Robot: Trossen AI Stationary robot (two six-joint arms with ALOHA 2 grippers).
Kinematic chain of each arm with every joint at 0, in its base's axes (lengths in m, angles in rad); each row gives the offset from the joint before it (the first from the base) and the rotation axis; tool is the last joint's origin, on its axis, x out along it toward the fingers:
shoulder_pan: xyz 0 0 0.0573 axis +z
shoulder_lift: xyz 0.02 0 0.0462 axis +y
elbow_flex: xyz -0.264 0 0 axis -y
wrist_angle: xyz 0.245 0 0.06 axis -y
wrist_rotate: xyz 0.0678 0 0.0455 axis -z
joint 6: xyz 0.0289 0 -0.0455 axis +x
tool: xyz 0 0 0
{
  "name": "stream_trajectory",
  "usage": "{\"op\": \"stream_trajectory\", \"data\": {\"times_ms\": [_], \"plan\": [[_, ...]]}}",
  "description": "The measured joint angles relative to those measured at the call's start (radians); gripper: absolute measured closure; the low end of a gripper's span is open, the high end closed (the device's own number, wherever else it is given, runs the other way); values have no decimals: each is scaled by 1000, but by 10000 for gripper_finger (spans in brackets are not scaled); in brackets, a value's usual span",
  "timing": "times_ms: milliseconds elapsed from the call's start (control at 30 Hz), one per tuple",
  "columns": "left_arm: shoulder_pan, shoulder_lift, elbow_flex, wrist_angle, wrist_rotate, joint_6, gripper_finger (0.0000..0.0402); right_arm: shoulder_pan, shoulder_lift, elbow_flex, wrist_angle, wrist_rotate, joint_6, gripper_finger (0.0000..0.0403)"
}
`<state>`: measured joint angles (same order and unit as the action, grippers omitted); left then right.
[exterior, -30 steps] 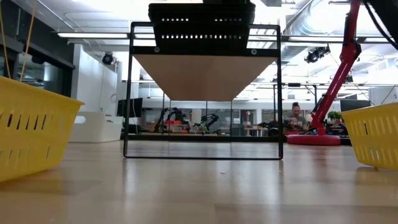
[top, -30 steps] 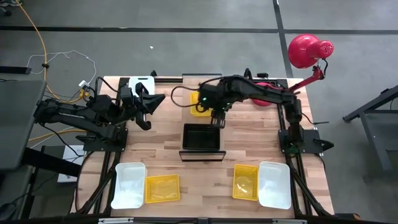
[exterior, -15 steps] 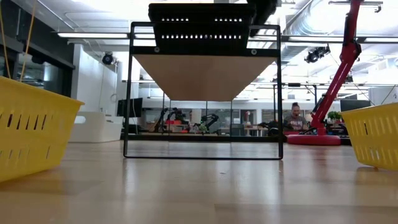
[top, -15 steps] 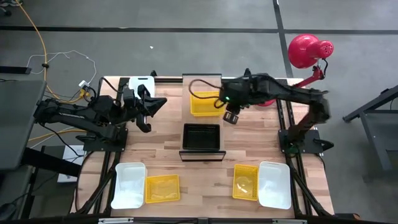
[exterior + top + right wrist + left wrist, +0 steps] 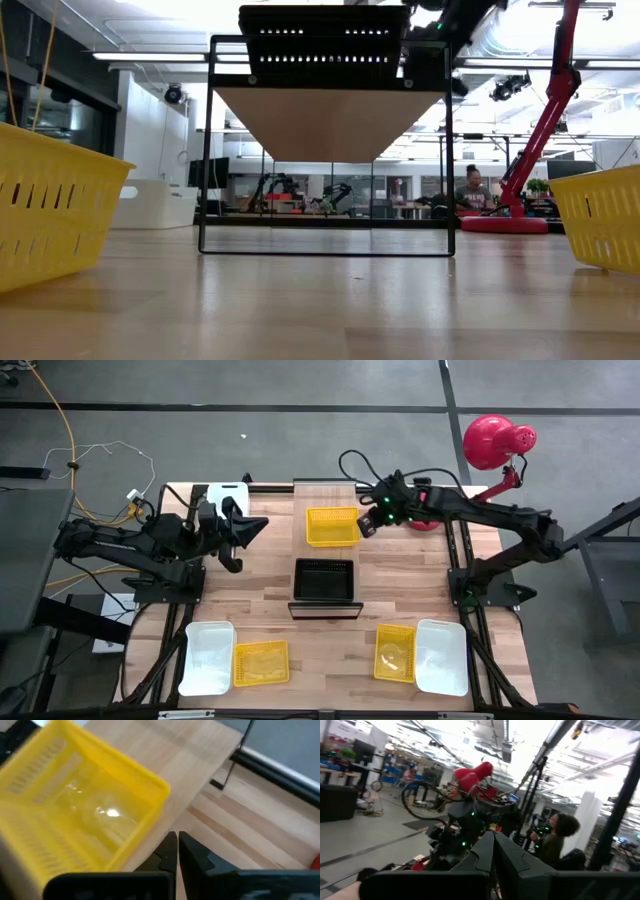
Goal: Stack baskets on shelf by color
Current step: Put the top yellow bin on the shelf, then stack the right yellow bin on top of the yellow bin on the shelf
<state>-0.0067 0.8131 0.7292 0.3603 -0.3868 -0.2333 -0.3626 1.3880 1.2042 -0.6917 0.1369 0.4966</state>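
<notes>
On the shelf [image 5: 330,495], twd its far end, a yellow basket [image 5: 332,526] sits alone, and a black basket [image 5: 324,581] sits at the near end, a bare stretch of board between them. The right gripper [image 5: 368,526] hangs just beside the yellow basket's right edge, not touching it, fingers pinched together w/ nothing between them — the right wrist view shows the two dark tips [image 5: 172,851] nearly meeting over the board next to the basket. The left gripper [image 5: 243,530] waits over the table's [image 5: 260,600] left side, well apart from the shelf, fingers clenched and empty. At the table's near edge: a white basket [image 5: 207,658] w/ a yellow one [image 5: 261,663] beside it on the left, another yellow [image 5: 395,652] and white [image 5: 441,656] pair on the right — all four still on the tabletop. A red lamp [image 5: 492,442] stands at the far right corner.
</notes>
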Motion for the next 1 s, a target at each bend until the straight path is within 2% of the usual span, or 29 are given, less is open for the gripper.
{"op": "stream_trajectory", "data": {"times_ms": [67, 267, 667, 833, 1000], "plan": [[0, 0, 0, 0, -27, 0, 402, -26, 25, -1, 19, -3, 4, 397], [0, 0, 0, -1, -26, 0, 402, -71, 59, -1, 87, -51, -4, 401], [0, 0, 0, -6, -52, 1, 401, -57, 65, -1, 137, -133, -7, 403], [0, 0, 0, -6, -69, 3, 401, -39, 65, -1, 135, -138, -27, 403], [0, 0, 0, -8, -70, 19, 401, -57, 20, -1, 106, -80, -52, 403]]}}
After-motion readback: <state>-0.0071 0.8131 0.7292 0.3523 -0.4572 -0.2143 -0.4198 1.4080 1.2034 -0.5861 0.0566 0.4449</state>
